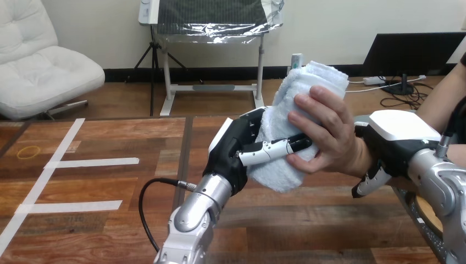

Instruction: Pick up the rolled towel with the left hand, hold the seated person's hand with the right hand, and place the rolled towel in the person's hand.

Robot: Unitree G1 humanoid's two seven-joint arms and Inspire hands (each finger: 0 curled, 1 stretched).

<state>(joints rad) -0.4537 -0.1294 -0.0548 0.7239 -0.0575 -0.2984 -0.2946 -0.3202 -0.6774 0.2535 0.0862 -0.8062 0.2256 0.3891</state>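
Towel shared between two grips

Left hand [235, 153] clamped on the rolled towel [310, 77] above the tabletop [99, 220]. The person's hand [329, 132] wraps it from 3 o'clock, and the right hand [397, 132] curls round their wrist. Letting go early risks a drop.

Left forearm [195, 217], in from 6 o'clock: silver, rounded metal segments. It ends in the left hand [231, 157], black in the palm with a white shell on its 11 o'clock edge; fingers [272, 148] white-cased with black tips. Right forearm [439, 184], at 4 o'clock, silver too; right hand [398, 135] black under a broad glossy white back shell.
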